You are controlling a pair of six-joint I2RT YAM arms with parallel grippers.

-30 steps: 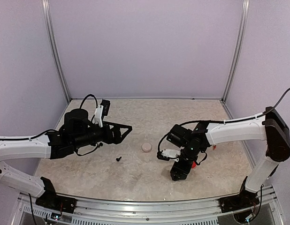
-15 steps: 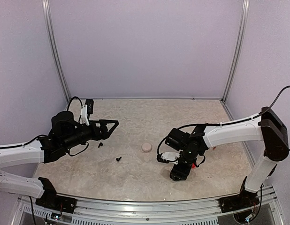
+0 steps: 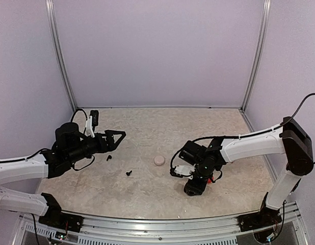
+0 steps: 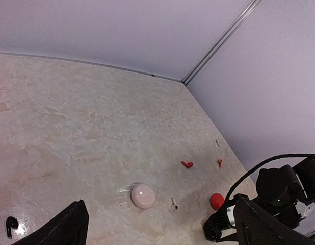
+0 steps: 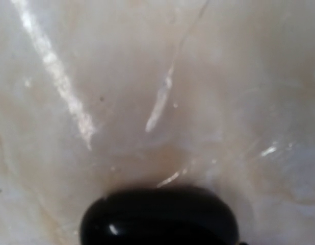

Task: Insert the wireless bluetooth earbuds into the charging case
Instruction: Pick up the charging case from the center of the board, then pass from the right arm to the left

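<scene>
Lighting's soft and even from overhead, with no hard shadows, just faint smudges on the marbled tabletop under the arms. The walls have a flat lavender cast. The top view is sharp, but the frame posts lean outward, so there's some wide-angle stretch. Left wrist view is crisp too, with a small glare patch low on the left. Right wrist view is way too close: mushy, with streaky glare and a glossy black shape, maybe a case, out of focus.
</scene>
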